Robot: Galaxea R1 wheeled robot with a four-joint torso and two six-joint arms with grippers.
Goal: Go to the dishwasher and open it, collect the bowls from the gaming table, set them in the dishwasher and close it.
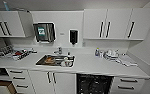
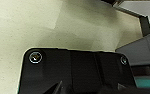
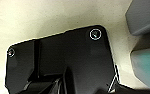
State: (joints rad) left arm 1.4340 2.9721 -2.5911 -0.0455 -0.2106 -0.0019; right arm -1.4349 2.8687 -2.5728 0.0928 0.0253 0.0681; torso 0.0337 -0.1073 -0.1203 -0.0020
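Dishwasher (image 1: 94, 84) interior shows dark under the white counter (image 1: 91, 65).

no legible text, green-and-white label on steel wall dispenser (image 1: 44, 31) unreadable

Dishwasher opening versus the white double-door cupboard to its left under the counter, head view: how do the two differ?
The dishwasher shows a dark interior with glints of rack inside; the cupboard shows a plain white front. The cupboard has two closed doors with black vertical handles at their meeting edge; the dishwasher bay has no front panel standing across it. The cupboard sits below the sink; the dishwasher sits further right. Both sit under the same white countertop.
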